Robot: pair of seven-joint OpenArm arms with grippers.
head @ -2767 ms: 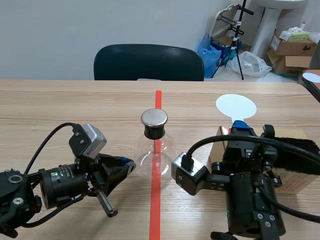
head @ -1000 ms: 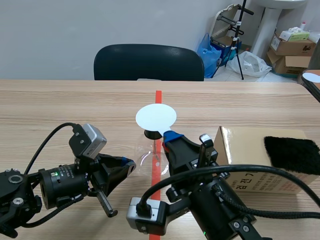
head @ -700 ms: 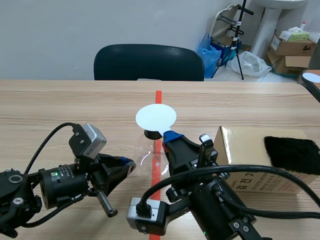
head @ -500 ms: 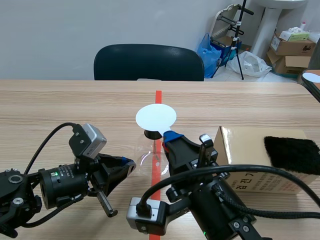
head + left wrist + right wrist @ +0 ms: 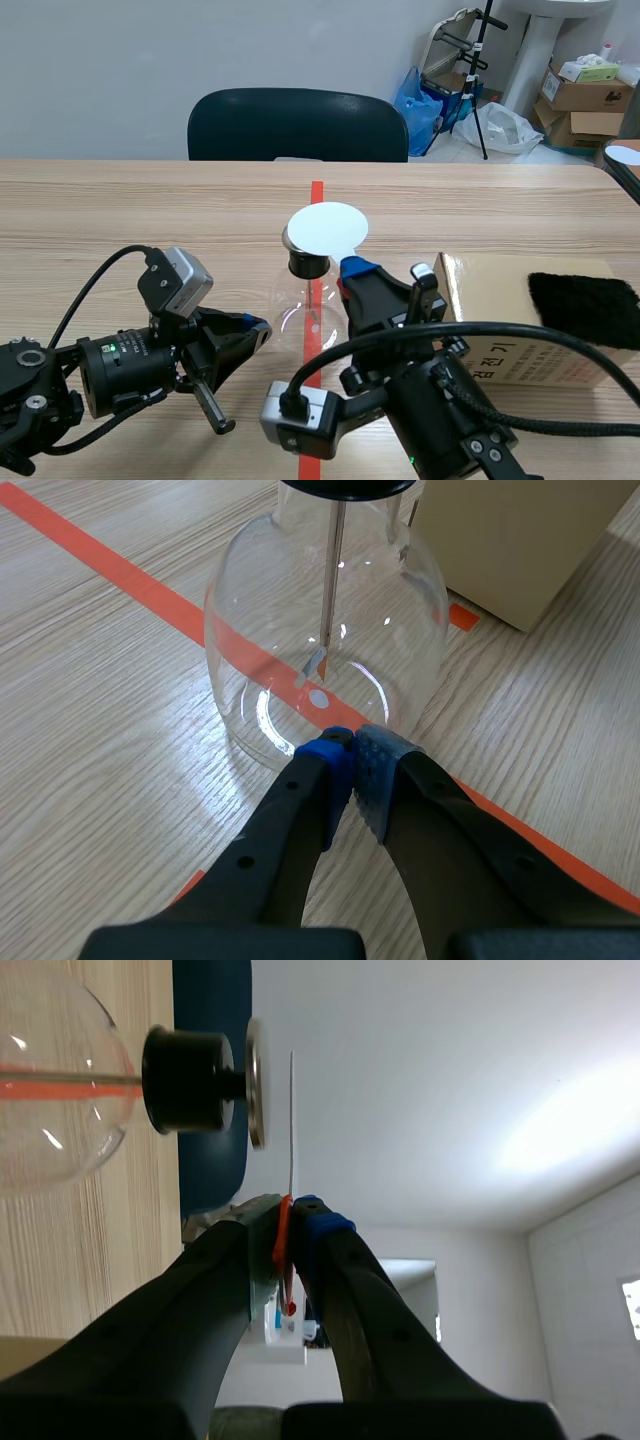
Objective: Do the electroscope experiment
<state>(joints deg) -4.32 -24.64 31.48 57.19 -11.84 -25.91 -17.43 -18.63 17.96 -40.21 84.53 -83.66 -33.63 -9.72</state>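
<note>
Scene view: the clear round-bellied glass flask (image 5: 310, 305) of the electroscope stands mid-table on the orange-red line. It is closed by a black stopper (image 5: 308, 264) topped with a flat metal cap (image 5: 290, 240). The right gripper (image 5: 352, 270) is clamped on the handle of a thin white round paddle (image 5: 327, 228), and the paddle's disc hangs close over the cap. The left gripper (image 5: 255, 330) lies low, just left of the flask. At the right, a brown cardboard box (image 5: 500, 300) carries a black fur cloth (image 5: 585, 308).

Left wrist view: the fingers are pressed together on nothing. Their tips are at the foot of the flask, but I cannot tell whether they touch it. Inside the glass, a thin rod ends in small foil leaves (image 5: 312, 667).

Right wrist view: the fingers pinch the paddle's orange handle (image 5: 284, 1235). The disc shows edge-on, with a narrow gap between it and the cap.

The paddle looks light and fairly stiff, and is best held by the handle so the disc stays untouched. The flask is likely thin, smooth, fragile and easy to tip. If it needs steadying, hold it low on the belly or at the stopper, gently.
</note>
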